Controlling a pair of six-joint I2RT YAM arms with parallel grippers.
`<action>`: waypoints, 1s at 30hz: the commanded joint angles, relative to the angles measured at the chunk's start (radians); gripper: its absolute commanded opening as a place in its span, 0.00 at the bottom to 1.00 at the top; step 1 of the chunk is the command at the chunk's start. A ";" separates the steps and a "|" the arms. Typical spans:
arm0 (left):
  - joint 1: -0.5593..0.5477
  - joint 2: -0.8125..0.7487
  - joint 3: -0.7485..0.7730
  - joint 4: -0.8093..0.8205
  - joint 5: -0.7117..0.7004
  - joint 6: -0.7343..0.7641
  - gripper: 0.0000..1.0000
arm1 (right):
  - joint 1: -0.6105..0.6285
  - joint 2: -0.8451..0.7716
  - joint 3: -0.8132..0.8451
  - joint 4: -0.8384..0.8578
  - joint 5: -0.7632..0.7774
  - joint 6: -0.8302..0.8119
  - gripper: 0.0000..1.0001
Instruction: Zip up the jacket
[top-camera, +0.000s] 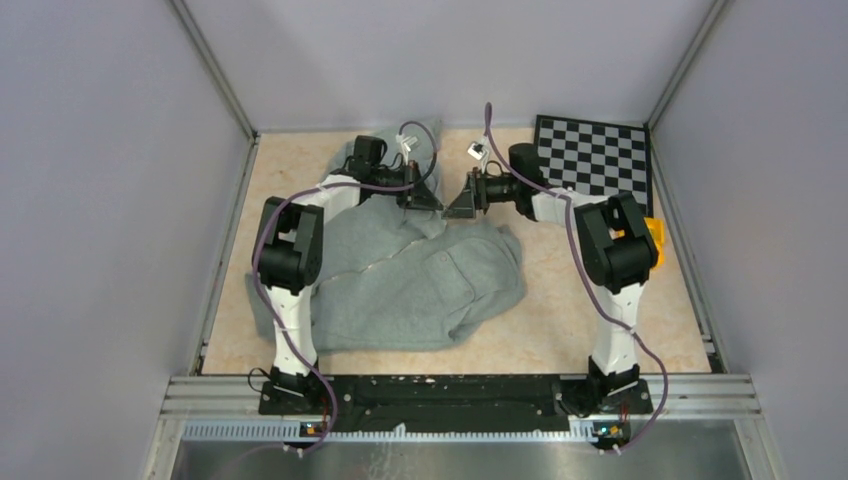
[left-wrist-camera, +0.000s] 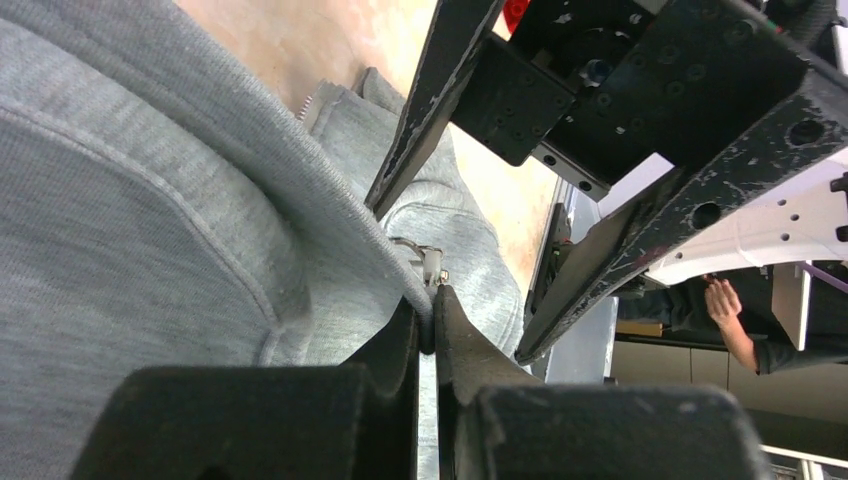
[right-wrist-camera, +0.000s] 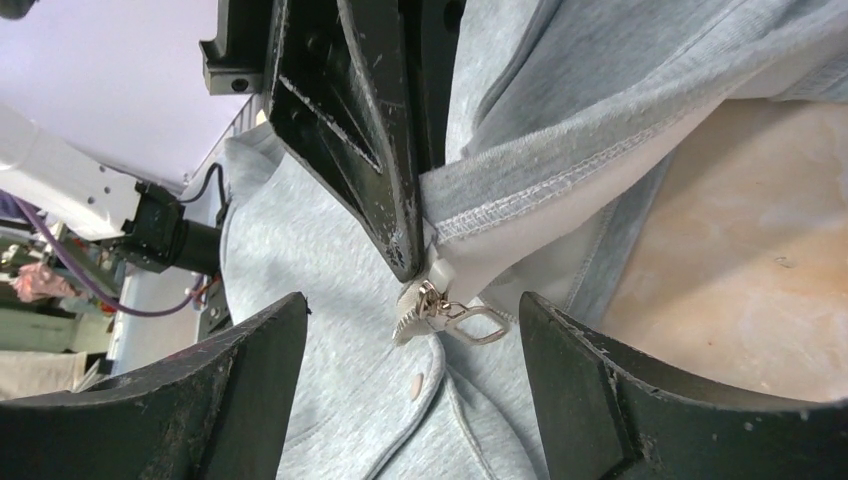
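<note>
Grey fleece, soft and limp: the jacket (top-camera: 420, 280) lies crumpled on the table (top-camera: 560, 320), most of it on the near side of its metal zipper pull (right-wrist-camera: 470, 322). The left gripper (left-wrist-camera: 433, 300) is clamped on the stitched front edge right beside that pull. The right gripper (right-wrist-camera: 410, 300) stands wide, one finger on each side of the pull, holding nothing. The cloth will likely sag and bunch unless kept taut. The small, slick pull looks like the spot to pinch.
</note>
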 joint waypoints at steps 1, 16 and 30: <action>0.013 -0.021 0.041 0.020 0.054 0.024 0.00 | -0.002 0.022 0.000 0.122 -0.081 0.023 0.76; 0.031 -0.001 0.038 0.037 0.055 -0.007 0.00 | -0.058 0.135 -0.120 1.106 -0.188 0.873 0.41; 0.034 -0.010 0.029 0.052 0.060 -0.022 0.00 | -0.095 0.044 -0.164 0.411 0.178 0.500 0.45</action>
